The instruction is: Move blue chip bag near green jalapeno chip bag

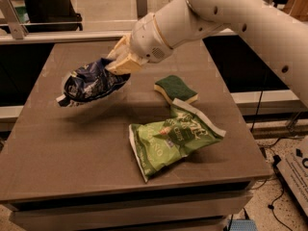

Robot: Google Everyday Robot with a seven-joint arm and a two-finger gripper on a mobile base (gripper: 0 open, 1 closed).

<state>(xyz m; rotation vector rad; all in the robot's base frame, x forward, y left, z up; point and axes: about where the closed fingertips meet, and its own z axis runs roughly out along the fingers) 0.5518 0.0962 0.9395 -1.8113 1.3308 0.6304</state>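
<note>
Camera view: we see tan two-finger gripper point(119, 63) clamped on upper edge of crumpled navy-blue foil chip bag point(91, 83), bag airborne up-left of light-green crinkled jalapeno chip bag point(173, 141). We judge blue bag light, soft, slippery; edge pinch suits.

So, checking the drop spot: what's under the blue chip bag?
Bare table and shadow; the gripper, left of the sponge, holds the blue chip bag aloft. Table behind it is bare.
</note>
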